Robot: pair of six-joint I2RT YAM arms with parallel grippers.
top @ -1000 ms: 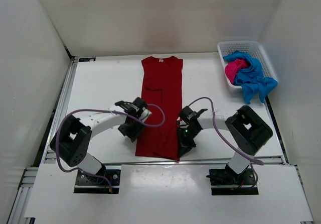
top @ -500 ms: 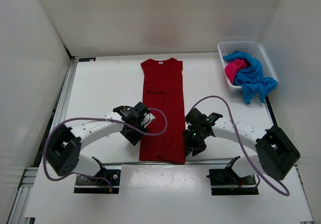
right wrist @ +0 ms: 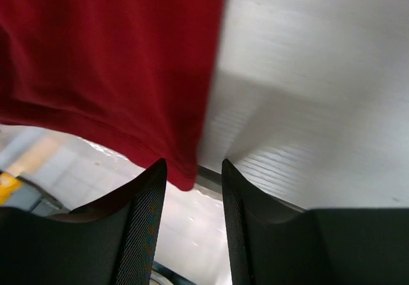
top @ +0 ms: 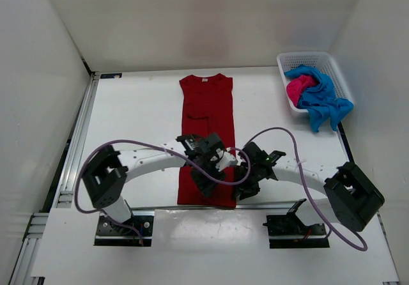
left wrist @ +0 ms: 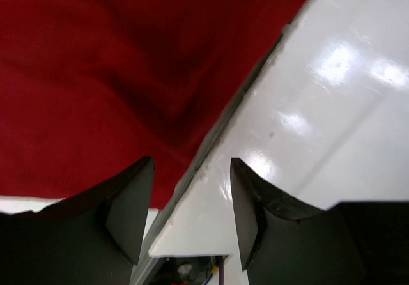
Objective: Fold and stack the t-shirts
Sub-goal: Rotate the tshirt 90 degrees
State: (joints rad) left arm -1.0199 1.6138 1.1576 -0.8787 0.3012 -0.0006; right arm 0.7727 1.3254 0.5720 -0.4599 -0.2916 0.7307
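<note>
The dark red t-shirt point(top: 206, 115) lies flat as a long narrow strip down the middle of the table, collar at the far end. My left gripper point(top: 204, 181) hovers open over its near end; the left wrist view shows its jaws point(left wrist: 192, 167) apart over the hem point(left wrist: 96, 74) and the table's front edge, holding nothing. At the shirt's near right corner my right gripper point(top: 243, 189) is open too. In the right wrist view that corner of the red cloth point(right wrist: 108, 55) hangs between its jaws point(right wrist: 193, 170). The blue t-shirt point(top: 323, 100) and the magenta-pink t-shirt point(top: 299, 88) are bunched in the basket.
A white mesh basket point(top: 332, 58) stands at the far right corner, with the blue shirt spilling over its near rim. White walls close in the table point(top: 134, 112) on three sides. Purple cables loop from both arms above the near edge.
My left gripper has swung right, from the shirt's left edge to over its near end. My right gripper has opened and shifted slightly right, staying at the near right corner.
</note>
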